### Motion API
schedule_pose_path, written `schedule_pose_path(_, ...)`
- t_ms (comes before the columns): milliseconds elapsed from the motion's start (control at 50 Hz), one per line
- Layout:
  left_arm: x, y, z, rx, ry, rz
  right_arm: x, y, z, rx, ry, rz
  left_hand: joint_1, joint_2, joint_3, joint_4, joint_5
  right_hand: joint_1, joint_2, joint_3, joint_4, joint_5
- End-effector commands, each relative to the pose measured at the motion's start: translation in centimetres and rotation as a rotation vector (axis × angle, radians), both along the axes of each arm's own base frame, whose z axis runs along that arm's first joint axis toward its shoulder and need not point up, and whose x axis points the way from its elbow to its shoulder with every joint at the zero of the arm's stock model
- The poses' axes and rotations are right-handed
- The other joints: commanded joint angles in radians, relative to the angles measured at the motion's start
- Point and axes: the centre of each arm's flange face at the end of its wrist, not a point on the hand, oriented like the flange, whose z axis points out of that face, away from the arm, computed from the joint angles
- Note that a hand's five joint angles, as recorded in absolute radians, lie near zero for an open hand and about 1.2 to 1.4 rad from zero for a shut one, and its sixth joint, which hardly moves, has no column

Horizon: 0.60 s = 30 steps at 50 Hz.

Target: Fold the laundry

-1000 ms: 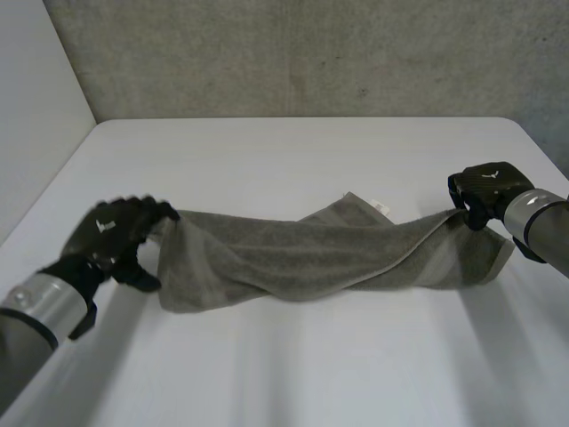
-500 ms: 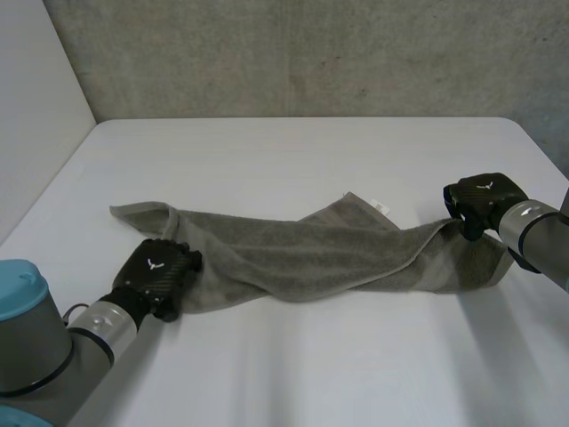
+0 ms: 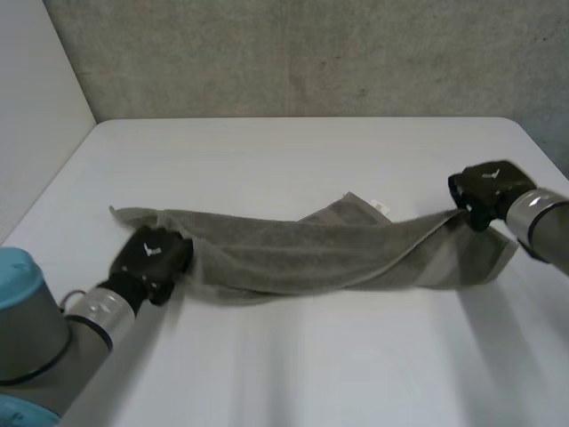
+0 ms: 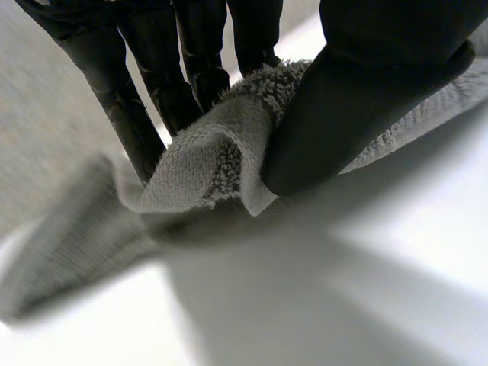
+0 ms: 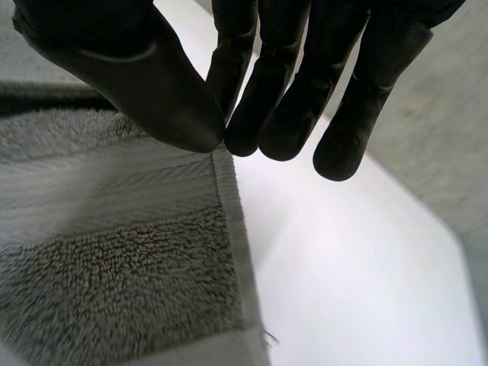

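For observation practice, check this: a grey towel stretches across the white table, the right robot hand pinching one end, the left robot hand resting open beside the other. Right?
No: the left robot hand pinches its end of the towel between thumb and fingers, as the left wrist view shows. The rest stands.

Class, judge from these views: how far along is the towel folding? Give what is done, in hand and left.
Done: the left hand pinches one end of the towel, and the right hand pinches its other edge. In hand: the towel is stretched between them, twisted, along the table. Remaining: untwisting and every neat fold.
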Motion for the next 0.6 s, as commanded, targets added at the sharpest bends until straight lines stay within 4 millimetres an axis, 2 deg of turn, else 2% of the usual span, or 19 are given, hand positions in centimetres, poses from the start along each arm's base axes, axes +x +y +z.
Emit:
schedule_pose_path(20, 0.7, 1.2, 8.1, -0.138, 0.112, 0.028, -0.7, 2.7, 7.0, -0.141, 0.122, 0.031, 0.238, 0.182, 0.186, 0.182, 0.217, 0.069, 0.052, 0.054, 0.054, 0.049)
schedule_pose_path(40, 0.8, 1.5, 10.2, -0.154, 0.163, 0.035, -0.7, 3.6, 8.6, -0.163, 0.131, 0.035, 0.238, 0.182, 0.186, 0.182, 0.217, 0.069, 0.052, 0.054, 0.054, 0.049)
schedule_pose_path(60, 0.8, 1.5, 10.3, -0.155, 0.164, 0.036, -0.7, 3.6, 8.6, -0.163, 0.131, 0.035, 0.238, 0.182, 0.186, 0.182, 0.217, 0.069, 0.052, 0.054, 0.054, 0.049)
schedule_pose_path(100, 1.6, 2.3, 14.0, -0.163, 0.263, 0.069, -0.9, 5.7, 12.0, -0.206, 0.129, 0.039, 0.238, 0.182, 0.186, 0.182, 0.217, 0.069, 0.052, 0.054, 0.054, 0.049)
schedule_pose_path(120, 1.6, 2.3, 14.1, -0.163, 0.263, 0.070, -0.9, 5.7, 12.0, -0.206, 0.129, 0.039, 0.238, 0.182, 0.186, 0.182, 0.217, 0.069, 0.052, 0.054, 0.054, 0.049)
schedule_pose_path(140, 2.1, 2.6, 15.5, -0.155, 0.297, 0.089, -1.0, 6.9, 13.8, -0.230, 0.126, 0.047, 0.238, 0.182, 0.186, 0.182, 0.217, 0.069, 0.052, 0.054, 0.054, 0.049)
schedule_pose_path(160, 2.1, 2.6, 15.5, -0.155, 0.297, 0.089, -1.0, 8.1, 15.3, -0.252, 0.120, 0.060, 0.238, 0.182, 0.186, 0.182, 0.217, 0.069, 0.052, 0.054, 0.054, 0.049)
schedule_pose_path(180, 2.6, 3.0, 16.7, -0.145, 0.317, 0.109, -1.0, 8.1, 15.4, -0.252, 0.120, 0.060, 0.238, 0.182, 0.186, 0.182, 0.217, 0.069, 0.052, 0.054, 0.054, 0.049)
schedule_pose_path(200, 3.1, 3.3, 17.8, -0.132, 0.325, 0.129, -0.9, 9.1, 16.7, -0.269, 0.115, 0.075, 0.238, 0.182, 0.186, 0.182, 0.217, 0.069, 0.052, 0.054, 0.054, 0.049)
schedule_pose_path(220, 3.1, 3.3, 17.8, -0.132, 0.325, 0.129, -0.8, 10.0, 17.7, -0.284, 0.110, 0.097, 0.238, 0.182, 0.186, 0.182, 0.217, 0.069, 0.052, 0.054, 0.054, 0.049)
schedule_pose_path(260, 4.0, 3.6, 19.3, -0.110, 0.326, 0.167, -0.7, 10.7, 18.5, -0.291, 0.104, 0.119, 0.238, 0.182, 0.186, 0.182, 0.217, 0.069, 0.052, 0.054, 0.054, 0.049)
schedule_pose_path(320, 4.3, 3.8, 19.7, -0.076, 0.320, 0.191, -0.6, 11.4, 19.2, -0.288, 0.113, 0.158, 0.238, 0.182, 0.186, 0.182, 0.217, 0.069, 0.052, 0.054, 0.054, 0.049)
schedule_pose_path(440, 4.8, 2.8, 18.7, -0.032, 0.309, 0.226, -0.9, 11.2, 18.7, -0.259, 0.177, 0.178, 0.238, 0.182, 0.186, 0.182, 0.217, 0.069, 0.052, 0.054, 0.054, 0.049)
schedule_pose_path(480, 5.2, 1.4, 16.6, 0.052, 0.293, 0.270, -1.1, 10.1, 16.5, -0.179, 0.234, 0.195, 0.238, 0.182, 0.186, 0.182, 0.217, 0.069, 0.052, 0.054, 0.054, 0.049)
schedule_pose_path(500, 5.2, 1.4, 16.5, 0.053, 0.293, 0.270, -1.1, 10.1, 16.5, -0.179, 0.234, 0.195, 0.238, 0.182, 0.186, 0.182, 0.217, 0.069, 0.052, 0.054, 0.054, 0.049)
schedule_pose_path(540, 5.3, -0.4, 13.5, 0.163, 0.266, 0.304, -0.9, 8.4, 13.1, -0.057, 0.296, 0.238, 0.238, 0.182, 0.186, 0.182, 0.217, 0.069, 0.052, 0.054, 0.054, 0.049)
schedule_pose_path(560, 5.3, -0.4, 13.4, 0.164, 0.265, 0.305, -0.9, 8.4, 13.1, -0.056, 0.297, 0.238, 0.238, 0.182, 0.186, 0.182, 0.217, 0.069, 0.052, 0.054, 0.054, 0.049)
schedule_pose_path(580, 5.3, -1.3, 12.0, 0.212, 0.248, 0.321, -0.7, 7.9, 11.7, -0.015, 0.317, 0.258, 0.238, 0.182, 0.186, 0.182, 0.217, 0.069, 0.052, 0.054, 0.054, 0.049)
schedule_pose_path(600, 5.3, -1.3, 11.9, 0.213, 0.248, 0.321, -0.7, 7.1, 10.3, 0.028, 0.340, 0.273, 0.238, 0.182, 0.186, 0.182, 0.217, 0.069, 0.052, 0.054, 0.054, 0.049)
